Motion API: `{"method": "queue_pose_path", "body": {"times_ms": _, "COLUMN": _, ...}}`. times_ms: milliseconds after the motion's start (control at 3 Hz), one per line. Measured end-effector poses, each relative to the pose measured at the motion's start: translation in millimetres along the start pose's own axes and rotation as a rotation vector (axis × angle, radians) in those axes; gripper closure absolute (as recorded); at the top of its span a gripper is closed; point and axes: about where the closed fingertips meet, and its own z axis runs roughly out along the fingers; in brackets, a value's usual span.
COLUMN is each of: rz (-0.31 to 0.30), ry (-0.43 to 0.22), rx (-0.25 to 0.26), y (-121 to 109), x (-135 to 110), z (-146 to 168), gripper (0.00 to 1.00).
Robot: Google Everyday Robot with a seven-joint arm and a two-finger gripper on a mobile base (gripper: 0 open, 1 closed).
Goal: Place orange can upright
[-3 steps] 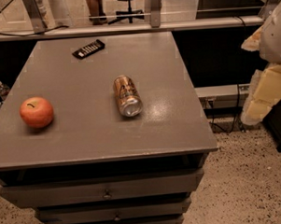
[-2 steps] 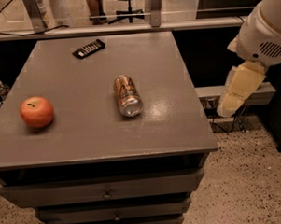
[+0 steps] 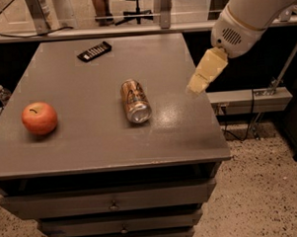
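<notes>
Sitting at the left of the grey cabinet top (image 3: 90,147) is a round red-orange apple (image 3: 39,118). A flat black remote (image 3: 94,51) lies farther back. The slim copper-orange metallic can (image 3: 135,101) lies on its side near the middle. The cream gripper (image 3: 197,84) hovers above the right edge; whether it is apart or together I cannot tell.

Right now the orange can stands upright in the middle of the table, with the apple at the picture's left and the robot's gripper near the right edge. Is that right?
Not quite: the camera view shows the orange can lying on its side, not upright. The rest holds: it is in the middle of the table, the apple at picture left, the gripper near the right edge.
</notes>
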Motion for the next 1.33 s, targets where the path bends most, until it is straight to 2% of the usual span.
{"method": "queue_pose_path", "body": {"times_ms": 333, "rz": 0.131, "ry": -0.054, "rx": -0.051, "y": -3, "x": -35, "z": 7, "gripper": 0.00}}
{"method": "queue_pose_path", "body": {"times_ms": 667, "rz": 0.135, "ry": -0.053, "rx": -0.050, "y": -3, "x": -34, "z": 7, "gripper": 0.00}}
{"method": "queue_pose_path", "body": {"times_ms": 1000, "rz": 0.118, "ry": -0.077, "rx": -0.069, "y": 8, "x": -48, "z": 9, "gripper": 0.00}}
{"method": "queue_pose_path", "body": {"times_ms": 1333, "rz": 0.150, "ry": -0.129, "rx": -0.117, "y": 28, "x": -89, "z": 25, "gripper": 0.00}}
